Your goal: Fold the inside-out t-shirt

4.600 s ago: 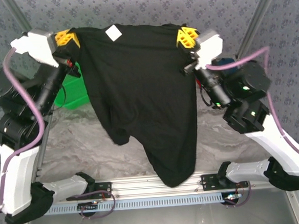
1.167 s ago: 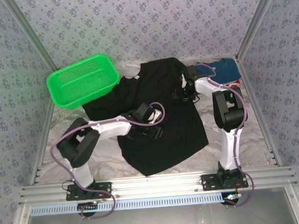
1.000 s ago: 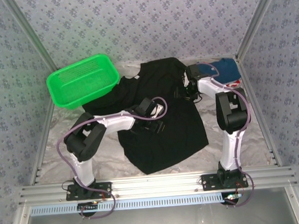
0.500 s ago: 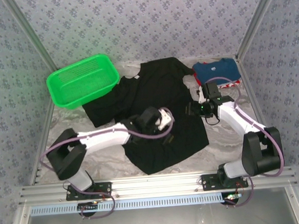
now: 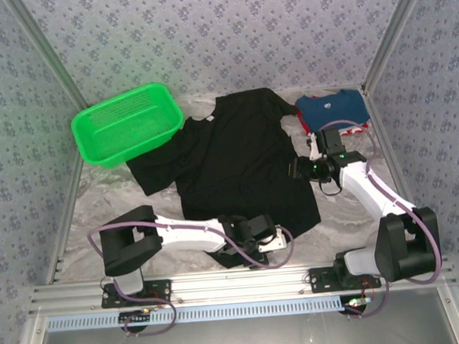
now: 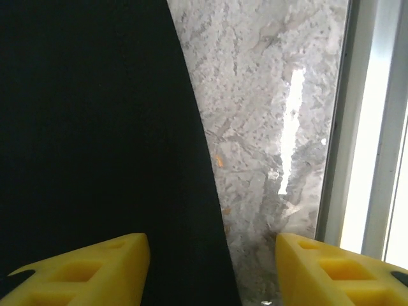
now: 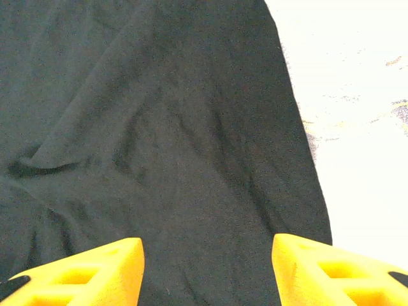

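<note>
Two grippers, fingers spread, pinching nothing. Over near edge of black t-shirt (image 5: 236, 160), left gripper (image 6: 212, 258); over right edge, right gripper (image 7: 207, 258).

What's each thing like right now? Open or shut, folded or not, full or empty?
black t-shirt, spread out, not folded yet
blue shirt, folded
green basket, upright and empty
left tool, open, holding nothing, over the t-shirt's near edge
right tool, open, holding nothing, over the t-shirt's right edge
</note>
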`<act>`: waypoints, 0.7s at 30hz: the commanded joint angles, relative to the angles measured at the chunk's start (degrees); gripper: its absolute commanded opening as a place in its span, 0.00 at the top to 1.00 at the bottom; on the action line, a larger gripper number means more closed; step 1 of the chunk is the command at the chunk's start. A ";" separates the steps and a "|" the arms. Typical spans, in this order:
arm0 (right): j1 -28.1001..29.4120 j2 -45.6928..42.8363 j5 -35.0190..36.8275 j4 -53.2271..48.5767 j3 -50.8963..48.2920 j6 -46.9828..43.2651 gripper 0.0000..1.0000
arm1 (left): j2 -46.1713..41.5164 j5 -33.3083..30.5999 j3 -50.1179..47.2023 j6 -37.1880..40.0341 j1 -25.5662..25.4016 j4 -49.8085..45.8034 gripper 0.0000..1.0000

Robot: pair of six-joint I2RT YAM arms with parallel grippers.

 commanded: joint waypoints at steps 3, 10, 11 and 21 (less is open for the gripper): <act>-0.81 -2.38 -0.99 -0.21 -2.42 -0.38 0.42 | 2.66 -1.40 3.70 1.56 0.16 -2.75 0.46; -0.74 -2.74 -1.84 0.76 -3.24 -0.10 0.42 | 5.57 -2.41 5.45 2.55 1.90 -5.93 0.52; -0.79 -2.74 -1.85 0.69 -3.40 -0.07 0.42 | 6.26 -2.82 5.96 2.88 1.88 -6.77 0.54; -0.83 -3.00 -1.87 1.02 -4.19 0.06 0.42 | 7.32 -0.14 7.79 2.31 3.13 -7.31 0.93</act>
